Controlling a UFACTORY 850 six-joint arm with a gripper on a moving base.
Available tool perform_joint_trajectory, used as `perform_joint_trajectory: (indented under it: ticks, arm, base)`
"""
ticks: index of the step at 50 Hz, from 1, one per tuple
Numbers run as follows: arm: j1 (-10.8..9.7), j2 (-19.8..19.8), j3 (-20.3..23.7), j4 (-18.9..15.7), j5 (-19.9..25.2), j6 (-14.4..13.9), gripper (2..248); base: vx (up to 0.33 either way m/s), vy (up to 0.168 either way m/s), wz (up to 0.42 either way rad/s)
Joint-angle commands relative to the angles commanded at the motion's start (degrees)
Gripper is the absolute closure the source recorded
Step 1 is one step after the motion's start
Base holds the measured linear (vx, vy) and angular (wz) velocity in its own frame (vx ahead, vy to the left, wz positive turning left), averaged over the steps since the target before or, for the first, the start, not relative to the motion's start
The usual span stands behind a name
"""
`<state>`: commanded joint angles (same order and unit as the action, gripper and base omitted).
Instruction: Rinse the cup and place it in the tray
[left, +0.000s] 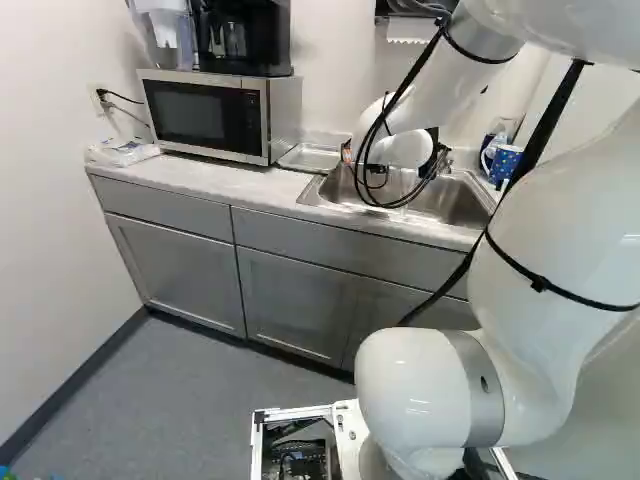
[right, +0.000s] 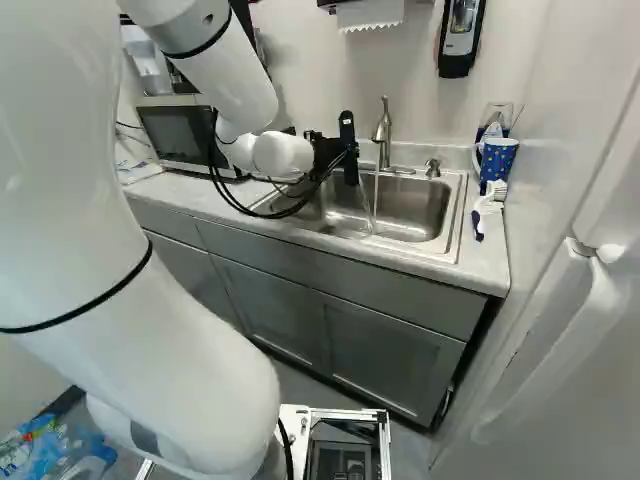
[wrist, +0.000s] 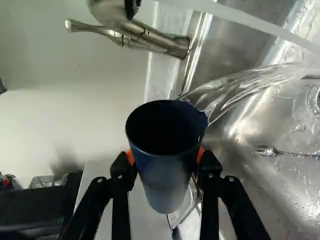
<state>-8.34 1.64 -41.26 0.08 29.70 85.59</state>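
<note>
Tray (left: 310, 158) sits left of your sink (left: 463, 203) in the left base view; then your gripper (wrist: 165, 156), clamped on the cup (wrist: 167, 187) over the sink, water (wrist: 245, 87) at its rim. Looks mid-rinse. Next: clear the stream, drain, swing to tray.

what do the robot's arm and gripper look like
The arm is glossy white with smooth, rounded sections and a grey band at a lower joint. Thin black straps circle it, and black cables run along the outside, with some hanging in loose loops. The gripper is black, and its two jaws have bright orange pads.
</note>
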Motion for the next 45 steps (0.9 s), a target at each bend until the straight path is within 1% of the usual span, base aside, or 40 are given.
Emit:
perform_joint_trajectory:
  ticks: [22,45]
  arm:
    - [0.0,0.0,0.0,0.0,0.0,13.2,124]
    - [0.0,0.0,0.0,0.0,0.0,13.2,124]
  base:
    - [0.0,0.0,0.0]
    - [0.0,0.0,0.0]
